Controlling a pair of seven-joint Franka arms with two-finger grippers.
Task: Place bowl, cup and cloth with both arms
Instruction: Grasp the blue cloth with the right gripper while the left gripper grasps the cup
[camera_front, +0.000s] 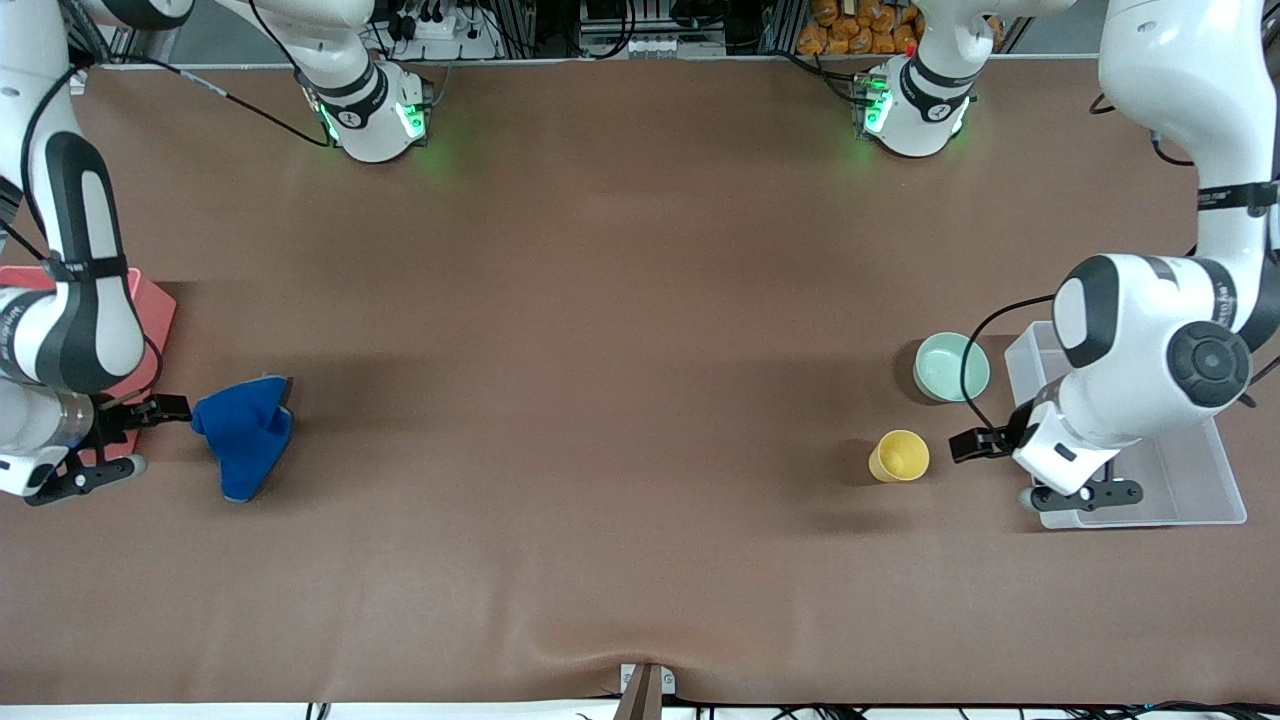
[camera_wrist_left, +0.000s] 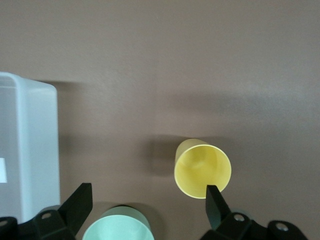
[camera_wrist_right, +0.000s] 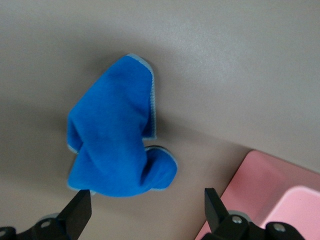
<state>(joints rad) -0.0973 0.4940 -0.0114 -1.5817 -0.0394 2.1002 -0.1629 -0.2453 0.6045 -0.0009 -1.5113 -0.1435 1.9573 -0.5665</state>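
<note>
The mint-green bowl (camera_front: 951, 366) stands on the table beside the clear bin. The yellow cup (camera_front: 899, 456) stands nearer the front camera than the bowl. My left gripper (camera_front: 985, 440) is open and empty, well above the table between the bin and these two. In the left wrist view the gripper (camera_wrist_left: 150, 200) has the bowl (camera_wrist_left: 117, 227) between its spread fingers and the cup (camera_wrist_left: 202, 170) by one fingertip. The blue cloth (camera_front: 243, 432) lies crumpled toward the right arm's end. My right gripper (camera_front: 165, 408) is open and empty beside it; the right wrist view shows the gripper (camera_wrist_right: 147, 205) just short of the cloth (camera_wrist_right: 117, 145).
A clear plastic bin (camera_front: 1180, 480) sits at the left arm's end of the table, partly under that arm; it also shows in the left wrist view (camera_wrist_left: 30, 150). A pink tray (camera_front: 150, 300) lies at the right arm's end, and shows in the right wrist view (camera_wrist_right: 270, 190).
</note>
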